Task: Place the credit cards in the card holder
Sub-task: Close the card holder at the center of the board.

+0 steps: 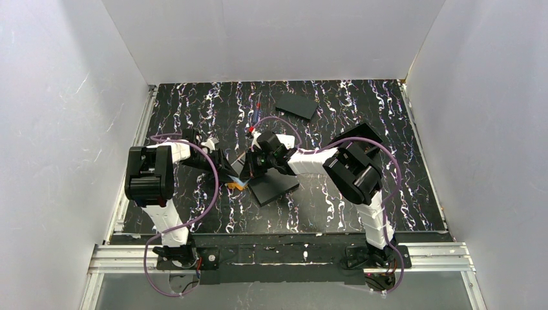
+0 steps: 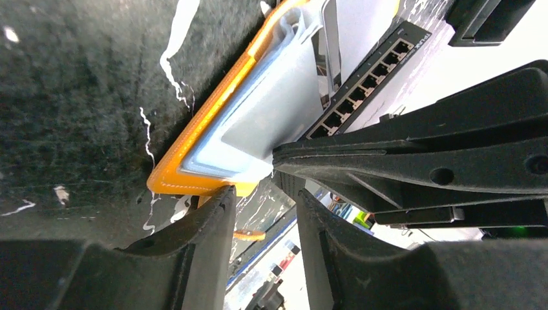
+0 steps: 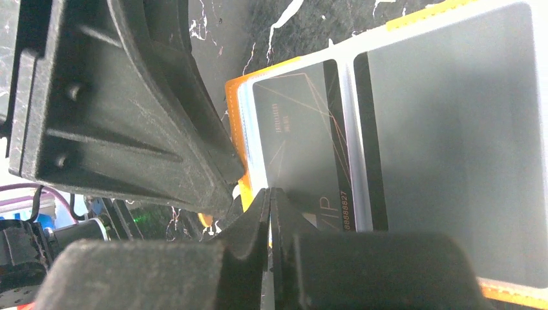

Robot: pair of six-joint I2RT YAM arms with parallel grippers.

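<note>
1. Between my two arms at mid-table, my right gripper (image 3: 270,194) is closed. Its fingers are pressed together to a hairline, and the tips rest on the open card holder (image 2: 187,184) at the edge of a dark card (image 3: 291,129).
2. My left gripper (image 2: 265,200) stands partly open. One fingertip touches the holder's orange rim, and the little clasp tab (image 2: 249,234) shows in the gap. I cannot tell whether it pinches anything.
3. The holder is a thin orange shell with smooth, pale blue-grey pockets inside. It lies open on the fuzzy black, white-veined table (image 1: 362,206), just beside a flat black rectangle (image 1: 274,187).
4. The dark card is glossy, with fine gold lines and "VIP" lettering, and sits in one pocket. A plain grey card (image 3: 452,129) with a black stripe along one edge lies alongside it.
</note>
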